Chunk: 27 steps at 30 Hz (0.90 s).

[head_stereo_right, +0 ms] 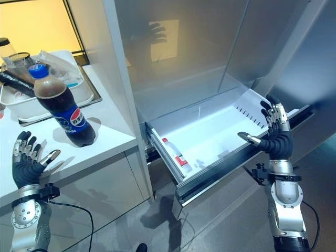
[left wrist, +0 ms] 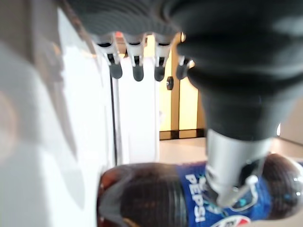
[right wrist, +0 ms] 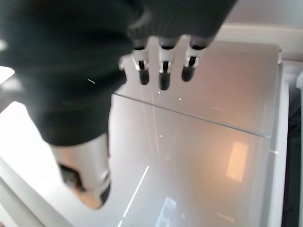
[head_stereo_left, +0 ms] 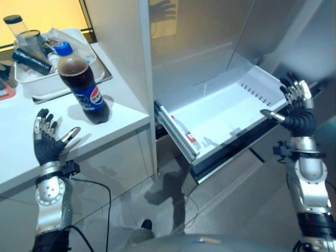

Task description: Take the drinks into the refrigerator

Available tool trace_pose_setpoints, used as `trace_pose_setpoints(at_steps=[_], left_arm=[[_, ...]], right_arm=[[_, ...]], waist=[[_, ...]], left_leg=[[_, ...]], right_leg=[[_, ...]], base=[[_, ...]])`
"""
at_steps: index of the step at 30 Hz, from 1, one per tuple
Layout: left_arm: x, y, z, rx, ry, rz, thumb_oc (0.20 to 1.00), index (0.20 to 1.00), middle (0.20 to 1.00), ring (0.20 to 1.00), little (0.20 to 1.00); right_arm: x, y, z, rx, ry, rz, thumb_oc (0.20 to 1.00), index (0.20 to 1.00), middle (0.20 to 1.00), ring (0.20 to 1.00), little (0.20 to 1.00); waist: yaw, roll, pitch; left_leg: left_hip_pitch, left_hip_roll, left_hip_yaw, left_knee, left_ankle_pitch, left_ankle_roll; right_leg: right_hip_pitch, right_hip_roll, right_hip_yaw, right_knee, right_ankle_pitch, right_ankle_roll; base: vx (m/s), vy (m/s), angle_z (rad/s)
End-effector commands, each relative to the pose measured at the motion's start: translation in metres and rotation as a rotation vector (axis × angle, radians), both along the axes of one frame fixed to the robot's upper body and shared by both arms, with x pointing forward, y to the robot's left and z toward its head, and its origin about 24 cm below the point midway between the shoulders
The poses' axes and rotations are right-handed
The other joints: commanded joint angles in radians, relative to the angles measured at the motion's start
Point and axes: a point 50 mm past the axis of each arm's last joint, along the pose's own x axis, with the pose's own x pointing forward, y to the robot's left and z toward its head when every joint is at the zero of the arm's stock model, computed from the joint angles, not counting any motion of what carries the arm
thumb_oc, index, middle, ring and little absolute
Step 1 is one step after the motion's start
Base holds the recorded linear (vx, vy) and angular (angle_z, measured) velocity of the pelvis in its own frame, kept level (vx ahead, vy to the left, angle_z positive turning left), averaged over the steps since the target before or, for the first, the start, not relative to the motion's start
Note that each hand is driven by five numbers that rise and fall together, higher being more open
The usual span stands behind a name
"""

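**Hands spread, cola on the counter, drawer open**

Left hand (head_stereo_left: pixel 48 143) hovers over the white counter (head_stereo_left: pixel 21 163), fingers straight and spread, thumb out toward the cola bottle (head_stereo_left: pixel 84 86), close beside it but not touching. That bottle, dark with a blue cap and blue label, stands upright on the counter, near the edge that meets the refrigerator (head_stereo_right: pixel 184 63). In the left wrist view the bottle (left wrist: pixel 189 194) sits just past the thumb, with nothing clamped.

Behind the bottle, further from the robot, a white tray (head_stereo_left: pixel 37 86) holds a jumble of containers and clear wrap.

Over at the refrigerator, the lower drawer (head_stereo_right: pixel 210 137) is pulled out, bright white inside. A small bottle with a red label (head_stereo_right: pixel 176 156) lies on its side in the drawer, against the wall nearest the counter.

Right hand (head_stereo_right: pixel 274 137) is raised at the drawer's far corner from the counter, fingers straight and apart, thumb pointing in over the drawer, holding nothing.
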Motion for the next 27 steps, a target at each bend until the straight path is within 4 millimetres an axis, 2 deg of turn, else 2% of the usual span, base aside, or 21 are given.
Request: trace_pose_setpoints(at_steps=[1, 13, 27], left_arm=[[0.007, 0.022, 0.031, 0.086, -0.091, 0.076, 1.0, 1.0, 1.0, 1.0, 1.0], [0.011, 0.044, 0.041, 0.19, -0.025, 0.159, 1.0, 1.0, 1.0, 1.0, 1.0], [0.021, 0.055, 0.047, 0.213, 0.018, 0.148, 1.0, 1.0, 1.0, 1.0, 1.0]], right_arm=[[0.005, 0.005, 0.035, -0.04, -0.128, 0.065, 1.0, 1.0, 1.0, 1.0, 1.0], [0.006, 0.01, 0.039, -0.049, -0.123, 0.128, 1.0, 1.0, 1.0, 1.0, 1.0], [0.006, 0.014, 0.041, -0.048, -0.127, 0.168, 1.0, 1.0, 1.0, 1.0, 1.0]], waist=[[-0.023, -0.004, -0.011], [-0.039, -0.001, -0.025], [-0.056, -0.001, -0.031]], left_leg=[[0.024, -0.04, -0.043, -0.017, -0.046, 0.077], [0.052, -0.037, -0.025, -0.035, -0.046, 0.075], [0.066, -0.037, -0.014, -0.047, -0.045, 0.075]], right_leg=[[0.0, 0.027, -0.028, 0.125, -0.108, -0.025], [0.024, 0.033, 0.0, 0.092, -0.095, -0.023], [0.035, 0.037, 0.021, 0.069, -0.079, -0.021]], base=[[0.01, 0.02, -0.14], [0.0, 0.013, -0.11], [0.0, 0.003, -0.01]])
